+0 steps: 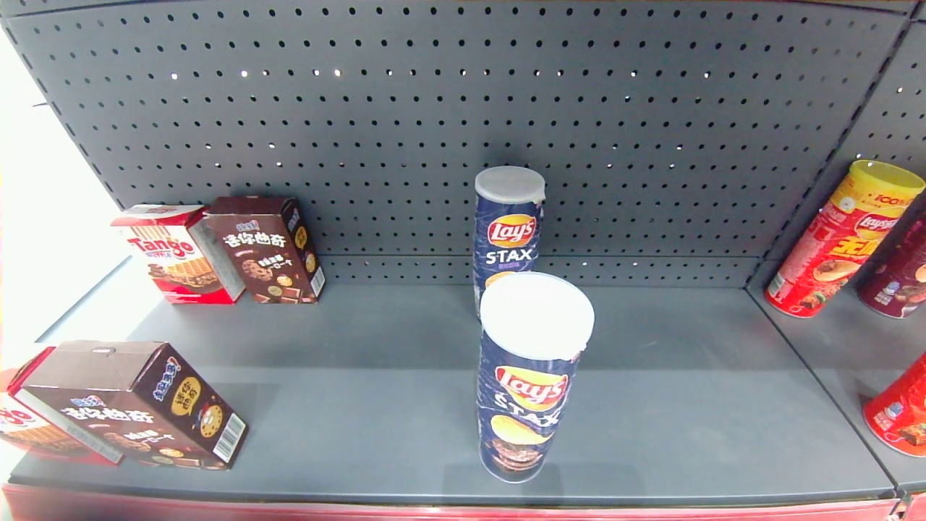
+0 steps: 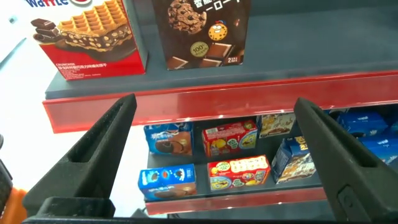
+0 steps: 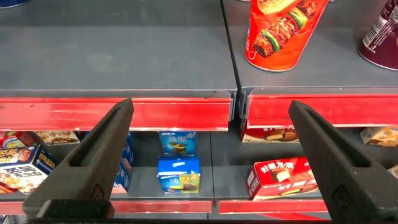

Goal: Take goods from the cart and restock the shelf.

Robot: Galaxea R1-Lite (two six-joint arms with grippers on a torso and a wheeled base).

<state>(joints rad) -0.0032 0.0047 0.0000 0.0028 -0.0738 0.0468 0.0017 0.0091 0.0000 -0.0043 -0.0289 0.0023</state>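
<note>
Fingers (image 2: 93,149) of the left gripper (image 2: 214,102) stand wide apart with nothing between them, in front of the red front lip (image 2: 249,93) of the grey shelf (image 1: 687,405). Fingers (image 3: 87,162) of the right gripper (image 3: 211,104) are likewise spread wide and empty, facing that lip where two shelf sections meet. Below the lip, a lower shelf (image 3: 224,162) holds blue snack boxes (image 3: 178,174) and a red snack box (image 3: 280,177).

On the grey shelf, near the front edge and about midway across, the front blue chip can (image 1: 532,391) stands upright under a white lid. At the front left corner sits the front cookie box (image 1: 137,401), brown, with the front wafer box (image 1: 22,423), red, just beside it and cut off by the head view's edge.

Directly behind the front can, close to the back wall, the rear blue chip can (image 1: 508,231) stands upright. At the back left, the rear wafer box (image 1: 173,253) and the rear cookie box (image 1: 268,250) stand side by side, touching.

On the neighbouring section to the right, a red chip can (image 1: 901,416) stands near the front. Farther back a yellow-lidded red can (image 1: 843,239) stands beside a maroon can (image 1: 897,275). A perforated grey back panel (image 1: 434,108) rises behind everything.
</note>
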